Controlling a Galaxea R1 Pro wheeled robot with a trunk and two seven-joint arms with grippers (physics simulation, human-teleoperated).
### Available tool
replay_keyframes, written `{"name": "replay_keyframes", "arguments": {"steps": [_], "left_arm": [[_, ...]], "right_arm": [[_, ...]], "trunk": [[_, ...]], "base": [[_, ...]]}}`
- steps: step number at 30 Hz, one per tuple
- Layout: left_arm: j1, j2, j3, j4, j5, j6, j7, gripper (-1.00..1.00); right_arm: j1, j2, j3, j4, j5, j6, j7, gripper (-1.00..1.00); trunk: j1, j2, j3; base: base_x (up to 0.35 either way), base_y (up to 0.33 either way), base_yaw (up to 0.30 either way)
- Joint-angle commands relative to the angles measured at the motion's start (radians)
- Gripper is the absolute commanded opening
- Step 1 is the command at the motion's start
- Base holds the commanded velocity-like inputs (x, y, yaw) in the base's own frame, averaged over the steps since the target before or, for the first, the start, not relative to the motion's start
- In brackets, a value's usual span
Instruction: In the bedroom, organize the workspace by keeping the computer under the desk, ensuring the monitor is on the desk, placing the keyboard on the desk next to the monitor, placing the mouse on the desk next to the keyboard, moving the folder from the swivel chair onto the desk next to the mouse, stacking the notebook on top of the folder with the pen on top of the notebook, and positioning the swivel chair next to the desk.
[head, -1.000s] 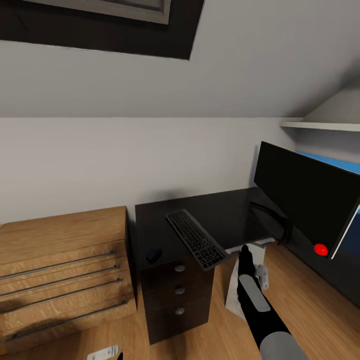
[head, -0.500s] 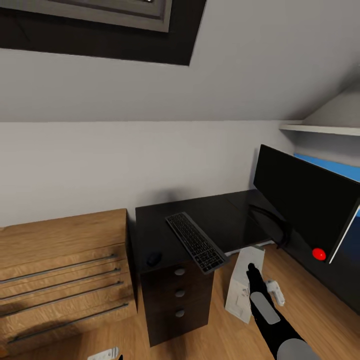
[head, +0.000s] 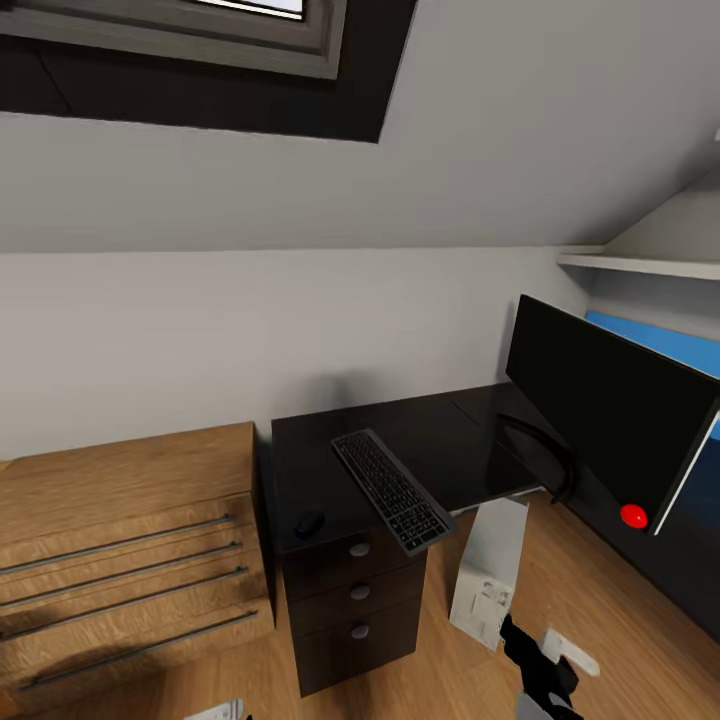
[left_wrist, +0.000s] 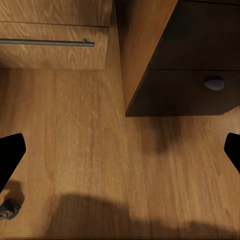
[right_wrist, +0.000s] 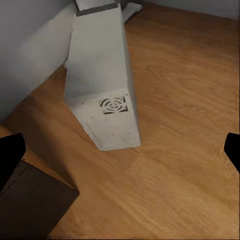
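You are looking at small grey-white box-shaped computer tower (head: 490, 585): it is standing on light wood plank floor (head: 600, 590), upright, partly under glossy black-topped desk (head: 420, 440). Right gripper (head: 553, 655) is hovering near it, fingers spread wide, holding nothing. Left gripper (left_wrist: 120, 150) is also gaping wide over floor beside dark drawer unit (left_wrist: 200, 85). Tower is looking rigid, smooth, probably slippery (and tippy). You are better pushing flat side low, not pinching.
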Motion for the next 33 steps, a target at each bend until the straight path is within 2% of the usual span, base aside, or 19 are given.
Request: {"name": "replay_keyframes", "arguments": {"steps": [1, 2, 3, 8, 9, 14, 17, 23, 27, 33], "left_arm": [[0.000, 0.001, -0.005, -0.002, 0.008, 0.002, 0.008, 1.00], [0.000, -0.001, -0.004, 0.000, 0.007, 0.000, 0.009, 1.00], [0.000, -0.002, -0.004, 0.001, 0.007, -0.002, 0.009, 1.00], [0.000, -0.002, -0.006, 0.001, 0.003, -0.008, 0.008, 1.00], [0.000, -0.003, -0.006, 0.001, 0.002, -0.009, 0.006, 1.00], [0.000, -0.003, -0.006, 0.001, 0.002, -0.010, 0.003, 1.00], [0.000, -0.002, -0.009, 0.009, 0.003, -0.010, 0.002, 1.00], [0.000, -0.002, -0.010, 0.018, 0.003, -0.008, 0.003, 1.00], [0.000, -0.002, -0.010, 0.043, 0.003, -0.004, 0.004, 1.00], [0.000, -0.003, -0.010, 0.051, 0.002, -0.005, 0.005, 1.00]], "right_arm": [[0.000, 0.000, 0.001, 0.024, 0.030, -0.015, -0.005, 1.00], [0.003, -0.003, 0.001, 0.076, 0.104, -0.047, -0.005, 1.00], [0.009, -0.005, 0.001, 0.089, 0.130, -0.056, -0.004, 1.00], [0.027, -0.007, 0.002, 0.106, 0.201, -0.070, -0.003, 1.00], [0.030, -0.007, 0.002, 0.109, 0.236, -0.071, -0.003, 1.00], [0.033, -0.005, 0.002, 0.112, 0.288, -0.073, -0.004, 1.00], [0.033, 0.004, 0.002, 0.113, 0.312, -0.075, -0.004, 1.00], [0.034, 0.006, 0.002, 0.113, 0.325, -0.074, -0.004, 1.00], [0.035, 0.020, 0.002, 0.114, 0.329, -0.074, -0.005, 1.00], [0.035, 0.030, 0.002, 0.115, 0.329, -0.074, -0.006, 1.00]], "trunk": [[-0.004, 0.007, 0.002], [-0.008, 0.014, 0.006], [-0.012, 0.021, 0.009], [-0.023, 0.042, 0.018], [-0.023, 0.042, 0.018], [-0.023, 0.042, 0.018], [-0.023, 0.042, 0.018], [-0.023, 0.042, 0.018], [-0.023, 0.042, 0.018], [-0.023, 0.042, 0.018]], "base": [[0.000, 0.000, 0.000], [0.000, 0.000, 0.000], [0.000, 0.000, 0.000], [0.000, 0.000, 0.000], [0.000, 0.000, 0.000], [0.000, 0.000, 0.000], [0.000, -0.007, 0.000], [0.000, -0.129, 0.000], [0.000, -0.296, 0.007], [-0.046, -0.292, 0.256]]}}
